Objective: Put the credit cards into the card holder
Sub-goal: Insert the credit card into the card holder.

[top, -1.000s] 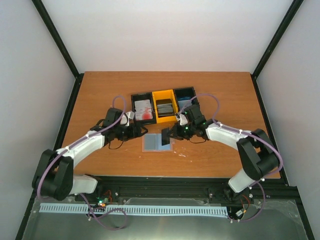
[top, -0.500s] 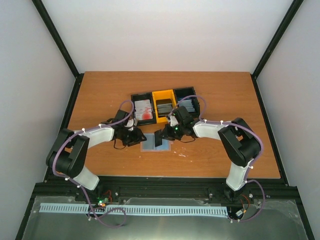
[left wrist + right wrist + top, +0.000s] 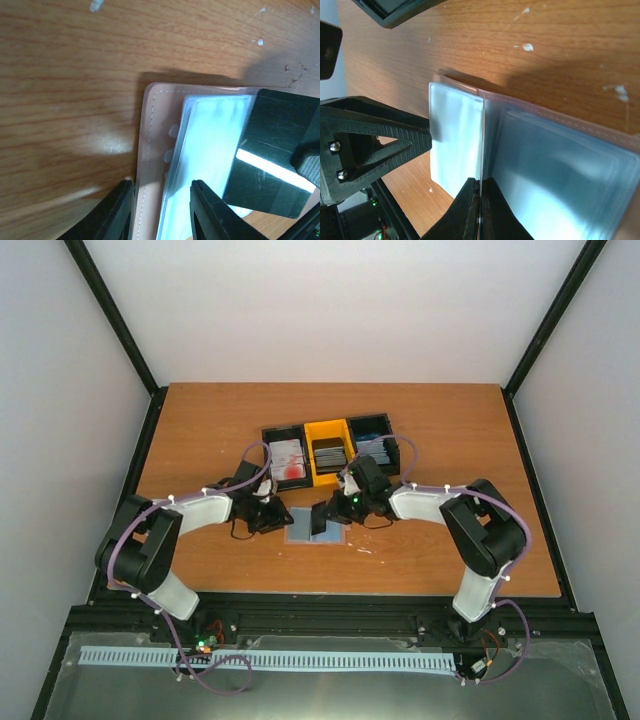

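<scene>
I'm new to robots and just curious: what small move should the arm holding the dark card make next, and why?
Probably ease the dark card down into a clear sleeve of the card holder. The right gripper pinches it on edge just over the open holder, not yet in a pocket, while the left gripper straddles the holder's left border, seemingly to steady it.

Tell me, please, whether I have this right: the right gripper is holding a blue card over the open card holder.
Not quite: the card is dark grey to black, not blue, as the left wrist view shows. The rest is right: the right gripper is shut on it over the open card holder.
</scene>
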Available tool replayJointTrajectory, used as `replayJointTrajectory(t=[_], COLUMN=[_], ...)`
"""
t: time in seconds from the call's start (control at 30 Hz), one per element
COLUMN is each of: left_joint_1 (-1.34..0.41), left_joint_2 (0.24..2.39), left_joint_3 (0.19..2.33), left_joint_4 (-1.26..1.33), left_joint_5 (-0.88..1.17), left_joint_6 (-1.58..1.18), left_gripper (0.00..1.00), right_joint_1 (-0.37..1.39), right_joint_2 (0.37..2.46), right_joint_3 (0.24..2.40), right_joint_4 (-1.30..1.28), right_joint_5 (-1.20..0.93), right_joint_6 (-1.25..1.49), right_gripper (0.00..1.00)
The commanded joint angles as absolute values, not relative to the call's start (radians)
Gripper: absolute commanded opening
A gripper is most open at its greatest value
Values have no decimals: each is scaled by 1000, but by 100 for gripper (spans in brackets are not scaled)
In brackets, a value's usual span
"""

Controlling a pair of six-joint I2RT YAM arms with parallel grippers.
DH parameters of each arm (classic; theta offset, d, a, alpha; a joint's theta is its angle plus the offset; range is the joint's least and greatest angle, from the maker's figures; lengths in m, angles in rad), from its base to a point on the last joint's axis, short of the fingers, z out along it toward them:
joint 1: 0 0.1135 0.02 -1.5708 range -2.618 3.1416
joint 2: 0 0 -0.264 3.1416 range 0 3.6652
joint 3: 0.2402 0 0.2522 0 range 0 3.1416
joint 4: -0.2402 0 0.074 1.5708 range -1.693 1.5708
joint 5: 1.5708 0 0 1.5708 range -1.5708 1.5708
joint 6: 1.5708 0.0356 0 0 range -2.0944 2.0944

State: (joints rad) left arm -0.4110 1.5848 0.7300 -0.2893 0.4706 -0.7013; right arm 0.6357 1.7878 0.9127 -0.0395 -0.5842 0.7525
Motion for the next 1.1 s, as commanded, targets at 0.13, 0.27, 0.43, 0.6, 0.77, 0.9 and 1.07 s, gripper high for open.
replayJointTrajectory(t=[0.13,0.27,0.43,0.6,0.77,0.9,1.07], left_joint_1=[-425,-425,-428,-437,-437,-437,-437], left_joint_2=[1536,1525,1558,1567,1563,1556,1541], left_joint_3=[708,703,698,696,689,693,693], left_joint_4=[-383,-378,-328,-325,-327,-347,-359], left_joint_5=[368,370,474,481,472,430,391], left_joint_6=[-754,-753,-730,-727,-735,-741,-748], left_gripper=[35,33,8,6,6,6,6], right_joint_1=[641,641,641,641,643,642,641], right_joint_2=[1733,1784,1824,1822,1831,1839,1862], right_joint_3=[847,840,815,815,813,827,862], right_joint_4=[-29,28,150,149,159,115,15], right_joint_5=[-510,-582,-649,-631,-632,-632,-650], right_joint_6=[820,850,925,939,930,854,751], right_gripper=[3,3,3,3,3,3,3])
